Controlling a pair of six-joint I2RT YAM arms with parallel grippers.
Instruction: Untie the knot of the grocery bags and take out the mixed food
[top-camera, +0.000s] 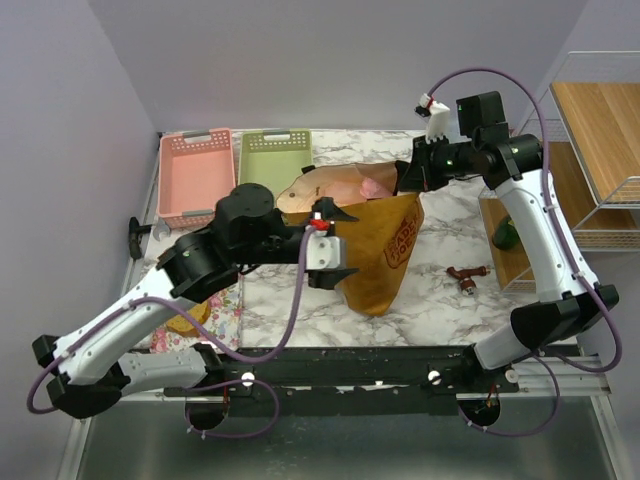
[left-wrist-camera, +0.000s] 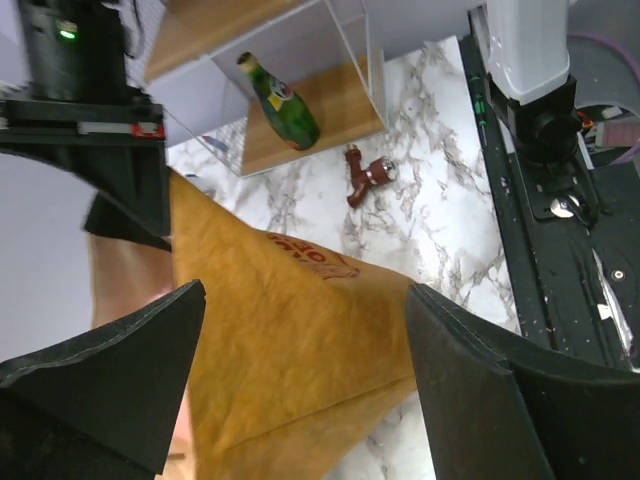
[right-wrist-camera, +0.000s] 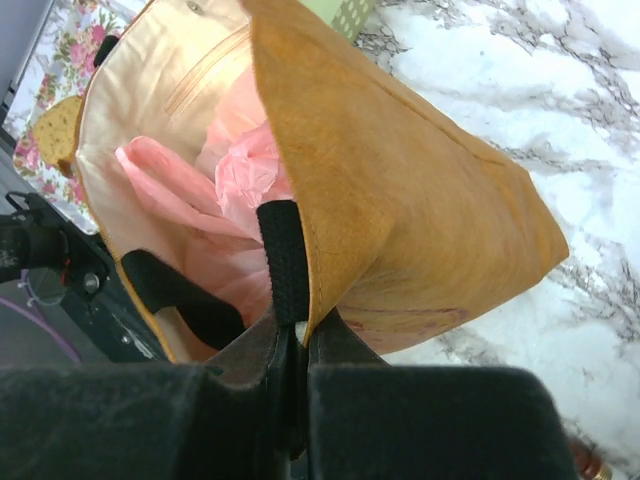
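Two arms rise from the near edge of the marble table. Nearest on the left, we see a floral cloth carrying a bread slice. Just past it the left pincer hangs released, its jaws spread wide and holding nothing, against the left side of the yellow tote. The tote stands at the middle of the table with its mouth pulled open toward the back and its red logo facing the right. To its right a small brown figure lies on the marble, and beyond that a green bottle leans on the low board of a wire shelf. Farther back, the right pincer is clenched on the tote's rim, pinching the black strap together with the yellow fabric. Inside the tote we see the pink bag, crumpled against the pale lining. Farthest off, a pink basket and a green basket sit side by side at the wall.
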